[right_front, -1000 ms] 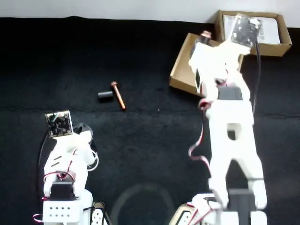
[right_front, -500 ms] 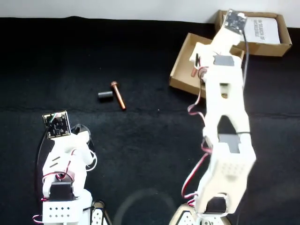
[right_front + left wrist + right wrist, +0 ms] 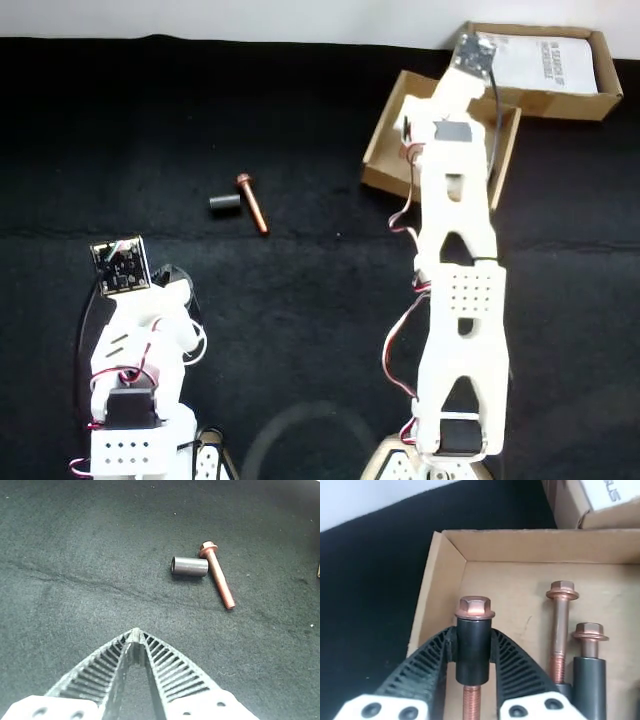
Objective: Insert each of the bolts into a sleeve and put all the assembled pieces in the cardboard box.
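Bolt-in-sleeve (image 3: 473,650) gripped by right claw (image 3: 472,632) over cardboard box (image 3: 440,580); left claw (image 3: 135,632) clenched, empty.

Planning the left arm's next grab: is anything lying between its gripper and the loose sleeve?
Nothing: in the left wrist view, bare black cloth runs from the left gripper to the sleeve.

Right arm (image 3: 460,300) stretches over the cardboard box (image 3: 385,155); loose bolt (image 3: 253,206) lies beside sleeve (image 3: 225,203).
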Controlling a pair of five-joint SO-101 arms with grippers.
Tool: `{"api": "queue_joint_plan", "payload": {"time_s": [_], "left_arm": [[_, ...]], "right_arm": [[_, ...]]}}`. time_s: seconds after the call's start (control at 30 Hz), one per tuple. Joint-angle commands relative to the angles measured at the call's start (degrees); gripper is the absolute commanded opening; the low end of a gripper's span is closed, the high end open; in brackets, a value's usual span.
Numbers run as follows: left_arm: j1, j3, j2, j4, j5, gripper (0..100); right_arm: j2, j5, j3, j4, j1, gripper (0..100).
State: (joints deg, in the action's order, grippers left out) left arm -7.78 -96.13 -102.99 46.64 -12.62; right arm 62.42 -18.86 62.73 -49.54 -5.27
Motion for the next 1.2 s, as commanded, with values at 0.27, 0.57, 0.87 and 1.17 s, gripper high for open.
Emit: {"api": "queue_joint_plan", "payload": {"time_s": [0.27,0.57,0.87,1.17], "left_arm": [[-0.66,-1.01,-0.57,0.26,0.35,3],[-5.58,-1.01,-0.48,0.26,0.35,3],[-25.01,-1.01,-0.57,0.26,0.44,3],[-38.29,-1.01,-0.66,0.09,0.44,3]], "right_arm": [[-0.66,0.7,15.96,-18.86,-5.58,17.8],[-0.48,21.54,30.81,-45.14,-24.04,17.8],[-0.13,56.53,26.07,-50.42,-31.08,17.8],[-0.13,50.37,25.89,-48.48,-33.1,17.8]]}}
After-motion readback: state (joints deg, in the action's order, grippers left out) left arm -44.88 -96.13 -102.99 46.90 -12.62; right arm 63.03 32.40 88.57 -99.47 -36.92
